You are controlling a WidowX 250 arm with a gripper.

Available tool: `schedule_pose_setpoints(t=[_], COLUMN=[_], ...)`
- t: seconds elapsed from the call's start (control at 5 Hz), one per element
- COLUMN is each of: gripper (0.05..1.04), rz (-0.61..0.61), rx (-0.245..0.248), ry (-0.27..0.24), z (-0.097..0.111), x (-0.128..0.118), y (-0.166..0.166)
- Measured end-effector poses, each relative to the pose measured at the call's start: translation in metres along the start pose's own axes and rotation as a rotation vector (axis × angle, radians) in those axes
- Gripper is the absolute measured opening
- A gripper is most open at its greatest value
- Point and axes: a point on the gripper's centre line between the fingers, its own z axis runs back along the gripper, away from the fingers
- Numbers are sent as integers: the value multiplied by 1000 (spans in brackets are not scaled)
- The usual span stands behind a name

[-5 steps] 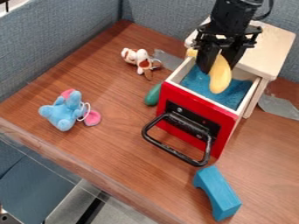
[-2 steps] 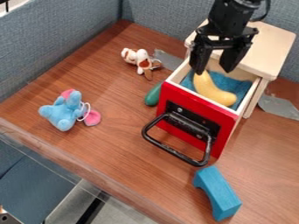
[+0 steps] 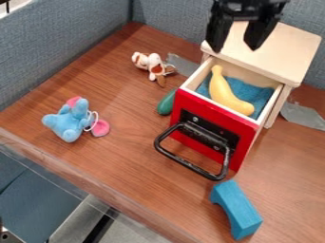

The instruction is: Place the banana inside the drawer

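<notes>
Grey fabric panels [image 3: 63, 42] stand behind the brown wooden table [image 3: 127, 161], and on this table is the small cabinet [image 3: 279, 50] with its drawer [image 3: 185, 105] pulled open. The banana [image 3: 223, 94] lies inside the drawer, upon the blue lining [image 3: 254, 90], with its lower end near the red front. The gripper [image 3: 236, 50] is above the cabinet, its two fingers well apart and nothing between them. The banana looks like a toy, so I would judge it light, rather stiff and not fragile; its smooth skin may slip a little. If it must be taken again, the best place is the thick middle, with one finger on each long side, because the thin, curved ends could let it turn.
</notes>
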Motion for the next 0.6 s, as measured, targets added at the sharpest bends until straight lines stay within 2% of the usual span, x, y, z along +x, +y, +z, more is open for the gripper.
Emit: schedule_pose_setpoints(t=[0.2,0.4,0.6], gripper=[1001,1001,1001], rz=[-158,-325,-441], rx=[52,131,184], ry=[51,118,152], z=[16,20,8], x=[-5,-11,-3], y=[10,24,39])
